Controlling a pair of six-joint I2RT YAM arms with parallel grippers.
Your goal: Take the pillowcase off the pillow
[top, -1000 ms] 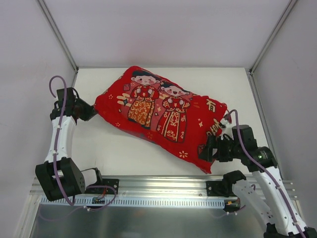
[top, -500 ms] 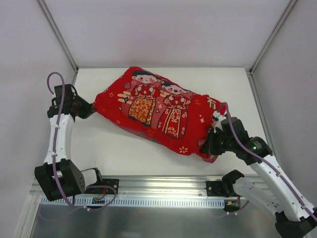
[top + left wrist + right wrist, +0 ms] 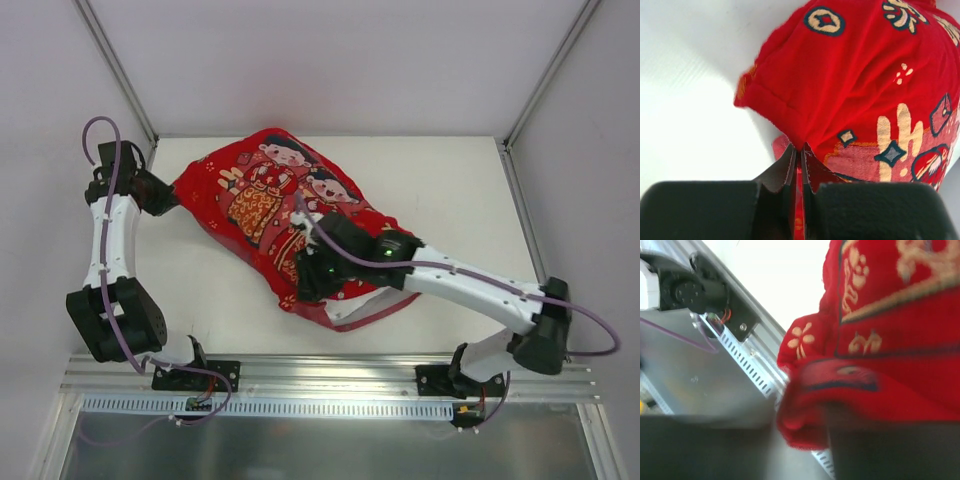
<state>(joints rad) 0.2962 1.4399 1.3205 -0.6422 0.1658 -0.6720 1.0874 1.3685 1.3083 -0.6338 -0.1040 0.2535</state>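
Pillowcase (image 3: pixel 262 205) lies bunched on the table (image 3: pixel 440 190), left of centre, running on a diagonal from 10 o'clock down to 5 o'clock, printed figures facing up.

Left gripper (image 3: pixel 165 197) is at the cover's 9 o'clock corner. In the wrist view its fingers (image 3: pixel 782 172) are pressed together on a thin fold of red cloth, with the corner puckered above them.

Right gripper (image 3: pixel 308 278) reaches across from 4 o'clock to the cover's 6 o'clock edge. The wrist view is blurred, but a thick wad of red fabric sits between the dark fingers, with the slotted rail (image 3: pixel 747 365) behind.

Pillow: not plainly seen. A pale patch shows inside the loose hem at 5 o'clock — pillow or table, cannot tell.
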